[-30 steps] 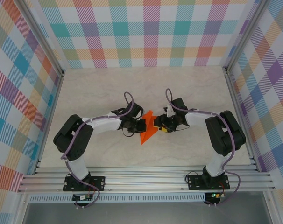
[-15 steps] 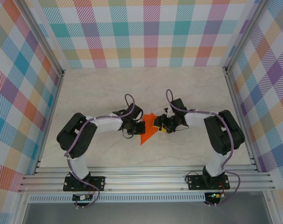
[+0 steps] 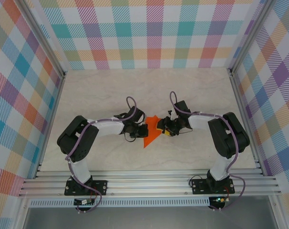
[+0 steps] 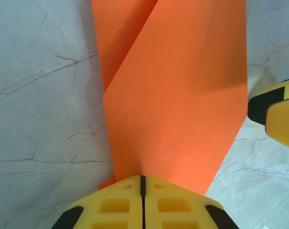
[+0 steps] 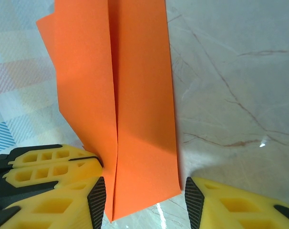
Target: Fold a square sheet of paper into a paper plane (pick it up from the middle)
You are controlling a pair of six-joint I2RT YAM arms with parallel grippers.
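Top external view: the folded orange paper (image 3: 151, 138) lies near the middle of the pale marble table (image 3: 192, 95), pointed end towards the near edge. Both arms reach inward from their bases with elbows bent outward and wrists low over the tabletop. They meet at the paper from opposite sides. The left gripper (image 3: 143, 130) is at the paper's left edge and the right gripper (image 3: 162, 128) at its upper right part. The jaw states are too small to tell from here.

Left wrist view: the left gripper (image 4: 142, 190) has its two yellow fingers pressed together with only a thin seam between them. They are clamped on the near edge of the folded orange paper (image 4: 178, 95). The paper runs away from the fingers as a long strip with a diagonal fold line, and a second layer shows at the upper left. One finger of the right gripper (image 4: 273, 112) sits just beside the paper's right edge.

Right wrist view: the right gripper (image 5: 145, 196) has its jaws apart, with one black pad on each side of the paper's (image 5: 135, 95) near end. The left pad is at the paper's edge and the right pad just clear of it. A lengthwise crease runs down the strip. The left gripper's (image 5: 54, 160) closed fingers grip the paper's left edge
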